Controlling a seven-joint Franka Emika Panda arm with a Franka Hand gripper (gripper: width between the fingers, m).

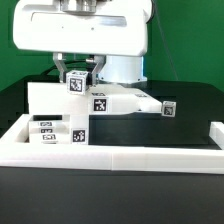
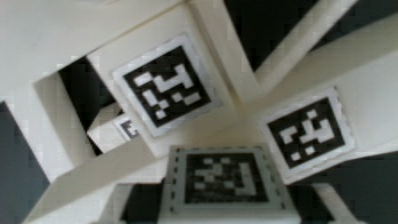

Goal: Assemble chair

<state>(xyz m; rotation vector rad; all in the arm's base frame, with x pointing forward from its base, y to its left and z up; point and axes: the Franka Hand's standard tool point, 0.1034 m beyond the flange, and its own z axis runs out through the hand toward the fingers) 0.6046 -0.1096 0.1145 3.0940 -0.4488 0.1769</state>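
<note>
The arm is glossy white; its broad housing has rounded corners, with a round white link below and a grey piece on top. The tool has dark fingers; blurred close up.

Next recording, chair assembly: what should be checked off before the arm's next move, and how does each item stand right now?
1. Position: the gripper holds the small tagged block: ok.
2. Jaws open or shut: shut on the block.
3. That block gripped or free: gripped.
4. Wrist view: tags readable: ok, three show, slightly blurred.
5. Containment: loose parts inside the border wall: ok.
6. Joint: tagged bar seated in its neighbour: cannot tell.
</note>
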